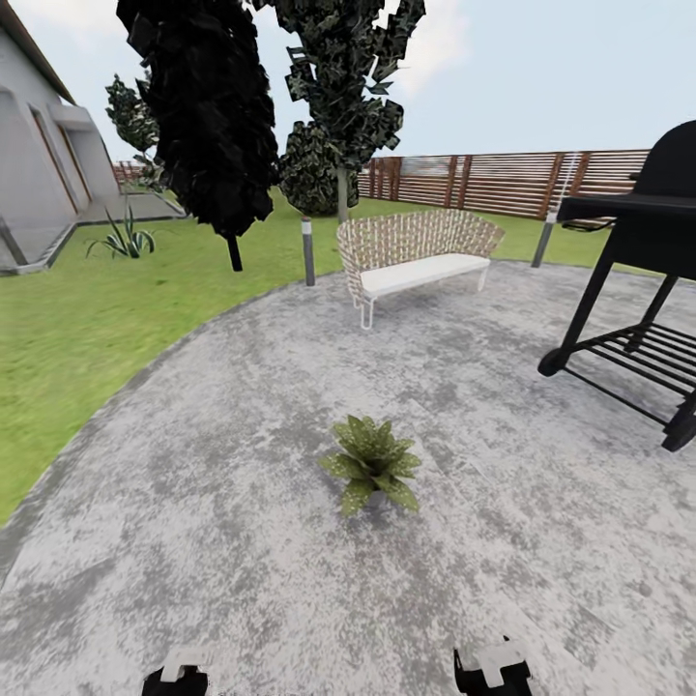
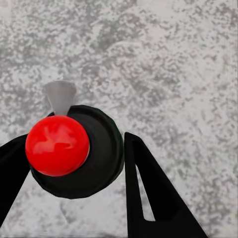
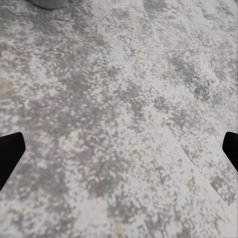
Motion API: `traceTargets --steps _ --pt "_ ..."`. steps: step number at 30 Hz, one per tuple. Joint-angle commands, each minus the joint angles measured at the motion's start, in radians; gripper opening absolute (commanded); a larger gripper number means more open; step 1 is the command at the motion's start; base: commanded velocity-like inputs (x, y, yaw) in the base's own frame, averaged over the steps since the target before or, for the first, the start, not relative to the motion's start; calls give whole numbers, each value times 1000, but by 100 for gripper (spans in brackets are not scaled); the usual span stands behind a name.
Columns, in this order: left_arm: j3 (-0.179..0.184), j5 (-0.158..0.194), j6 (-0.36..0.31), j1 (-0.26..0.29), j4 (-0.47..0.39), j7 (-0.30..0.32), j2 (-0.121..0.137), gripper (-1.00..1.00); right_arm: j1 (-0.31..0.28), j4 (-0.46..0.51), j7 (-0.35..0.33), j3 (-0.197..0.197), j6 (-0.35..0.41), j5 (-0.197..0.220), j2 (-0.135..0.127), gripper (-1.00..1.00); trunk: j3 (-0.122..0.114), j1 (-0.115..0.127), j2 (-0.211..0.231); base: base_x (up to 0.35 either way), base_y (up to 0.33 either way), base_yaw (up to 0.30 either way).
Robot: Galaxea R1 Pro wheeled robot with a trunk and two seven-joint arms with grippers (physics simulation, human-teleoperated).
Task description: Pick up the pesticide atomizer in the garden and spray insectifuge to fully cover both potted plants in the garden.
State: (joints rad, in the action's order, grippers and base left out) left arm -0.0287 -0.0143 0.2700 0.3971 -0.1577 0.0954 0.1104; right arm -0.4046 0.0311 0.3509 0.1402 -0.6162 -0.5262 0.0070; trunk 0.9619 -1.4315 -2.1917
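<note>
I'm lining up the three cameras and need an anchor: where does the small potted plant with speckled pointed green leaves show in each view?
Head view: the small potted plant with speckled pointed green leaves stands just below the picture's centre, on the round mottled grey patio.
Left wrist view: not in it.
Right wrist view: not identifiable; a grey shape at one edge is too cropped to tell.
Shared landmark: the patio surface appears in all three.

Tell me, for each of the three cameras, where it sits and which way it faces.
Head view: on the robot's head, facing forward and down over the patio to a potted plant, bench and grill; both arms' ends show at the bottom edge.
Left wrist view: on the left arm, facing down at the paving; the left gripper frames the red-topped pesticide atomizer.
Right wrist view: on the right arm, facing down; the right gripper has its jaws wide apart.
Shared: all three show the mottled grey paving.
</note>
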Motion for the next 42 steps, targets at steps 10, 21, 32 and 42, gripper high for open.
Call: traceTargets --steps 10,21,32,42 --pt "-61 62 3 0 0 6 2 -100 -1 4 7 10 -2 90 -25 100 1 0 0 0 0 278" --pt "-62 57 3 0 1 6 3 -100 0 -2 2 7 -2 109 -21 100 1 0 0 0 0 278" --pt "-62 56 3 0 2 6 3 -100 0 -2 2 7 -2 109 -19 100 1 0 0 0 0 278" --pt "-61 56 3 0 3 6 3 -100 0 -2 2 6 -2 109 -17 100 1 0 0 0 0 278"
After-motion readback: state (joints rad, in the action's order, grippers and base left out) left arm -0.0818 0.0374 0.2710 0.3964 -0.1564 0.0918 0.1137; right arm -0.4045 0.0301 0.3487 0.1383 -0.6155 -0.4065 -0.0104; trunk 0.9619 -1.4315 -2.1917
